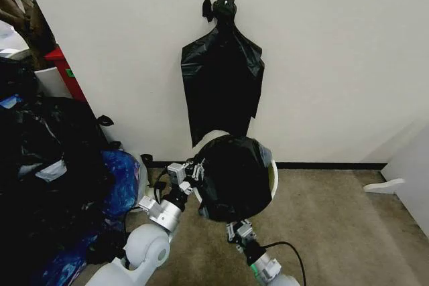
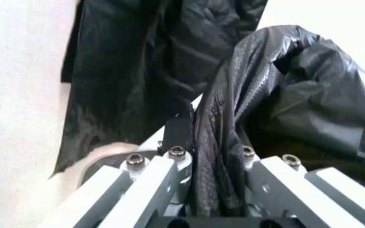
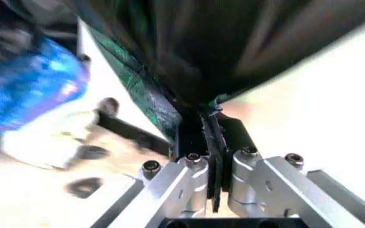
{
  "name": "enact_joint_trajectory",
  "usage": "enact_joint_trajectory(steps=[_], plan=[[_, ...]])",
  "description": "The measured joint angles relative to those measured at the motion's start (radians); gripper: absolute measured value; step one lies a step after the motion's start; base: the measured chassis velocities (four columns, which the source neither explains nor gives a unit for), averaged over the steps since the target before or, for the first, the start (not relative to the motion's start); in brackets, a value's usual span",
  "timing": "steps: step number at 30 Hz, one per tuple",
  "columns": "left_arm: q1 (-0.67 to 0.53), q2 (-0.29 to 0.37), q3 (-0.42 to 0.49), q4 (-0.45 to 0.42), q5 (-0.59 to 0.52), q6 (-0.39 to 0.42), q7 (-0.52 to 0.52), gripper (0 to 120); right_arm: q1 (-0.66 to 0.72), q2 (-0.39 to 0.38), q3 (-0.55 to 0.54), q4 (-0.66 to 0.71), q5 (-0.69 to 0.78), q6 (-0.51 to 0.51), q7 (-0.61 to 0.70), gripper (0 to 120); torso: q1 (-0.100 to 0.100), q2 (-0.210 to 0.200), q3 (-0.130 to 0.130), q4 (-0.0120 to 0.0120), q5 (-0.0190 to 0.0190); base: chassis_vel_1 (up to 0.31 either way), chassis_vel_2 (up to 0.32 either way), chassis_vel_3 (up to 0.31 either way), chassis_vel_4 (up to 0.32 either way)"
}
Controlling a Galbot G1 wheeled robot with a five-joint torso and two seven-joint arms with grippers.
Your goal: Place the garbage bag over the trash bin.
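Head view: garbage bag between tools.

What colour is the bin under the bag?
Cream-white, seen at the trash bin rim in the head view.

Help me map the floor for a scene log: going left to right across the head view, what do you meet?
Heap of stuffed black bags → blue bag → left gripper → garbage bag over the trash bin → white board.
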Motion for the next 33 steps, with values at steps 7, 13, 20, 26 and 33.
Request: enact_joint_trajectory(steps=[7, 13, 20, 26, 33], plan=[[-0.027, 0.005, -0.007, 0.021, -0.002, -0.004, 0.001, 4, 0.021, -0.033, 0.073, -0.019, -0.075, 0.011, 0.065, 0, 0.0, 0.0, 0.0, 0.0, -0.0001, 0.0, 0.0, 0.0, 0.0], [-0.047, 0.008, -0.014, 0.049, -0.002, -0.016, 0.003, 4, 0.008, -0.067, 0.084, 0.0, -0.02, 0.009, 0.139, 0, 0.0, 0.0, 0.0, -0.0001, -0.0003, 0.0, 0.0, 0.0, 0.0], [-0.062, 0.012, -0.024, 0.086, -0.007, -0.036, 0.001, 4, -0.03, -0.103, 0.041, 0.085, 0.315, 0.003, 0.141, 8, 0.0, 0.0, 0.0, 0.0, -0.0003, 0.0, 0.0, 0.0, 0.0], [-0.063, 0.02, -0.029, 0.094, -0.009, -0.049, -0.001, 4, -0.049, -0.128, 0.044, 0.104, 0.343, 0.022, 0.111, 26, 0.0, 0.0, 0.0, 0.0001, -0.0001, 0.0, 0.0, 0.0, 0.0], [-0.063, 0.034, -0.031, 0.111, 0.023, -0.069, 0.005, 4, -0.089, -0.154, 0.161, 0.106, 0.115, 0.074, 0.128, 53, 0.0, 0.0, 0.0, 0.0001, -0.0001, 0.0, 0.0, 0.0, 0.0]])
